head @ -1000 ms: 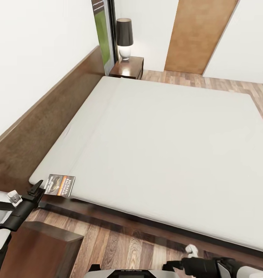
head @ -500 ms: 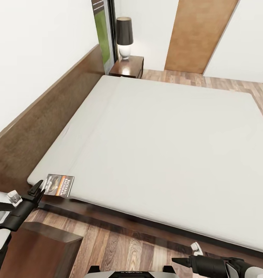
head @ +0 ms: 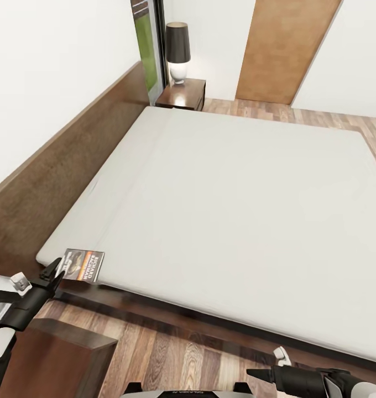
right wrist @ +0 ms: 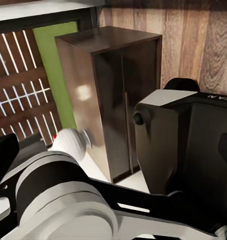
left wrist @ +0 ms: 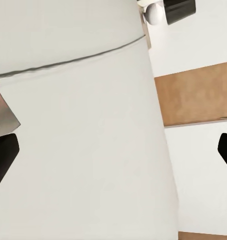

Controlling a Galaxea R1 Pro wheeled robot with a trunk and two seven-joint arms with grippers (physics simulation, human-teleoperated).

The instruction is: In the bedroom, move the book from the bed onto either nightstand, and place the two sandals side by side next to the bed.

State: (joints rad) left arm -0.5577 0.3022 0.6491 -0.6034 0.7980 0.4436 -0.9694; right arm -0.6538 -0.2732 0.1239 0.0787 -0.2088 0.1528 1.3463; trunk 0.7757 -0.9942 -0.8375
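- Dark grey with an orange band, the book (head: pixel 83 265) lies flat on the bed's (head: pixel 238 204) near corner, close to the headboard (head: pixel 61 177).
- The left gripper (head: pixel 51 273) is spread, its tips just beside the book's edge.
- To grasp well, one finger should probably slide under the thin cover, the other above.
- A nightstand (head: pixel 55 359) stands just below this corner.
- Right gripper (head: pixel 254 376): I cannot tell its state.

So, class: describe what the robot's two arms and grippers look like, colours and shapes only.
Both arms are black and white. The left gripper has slim, pointed black fingers on a black wrist with a small white block. The right gripper tapers to a black point, with a white knob behind it and white casing further back.
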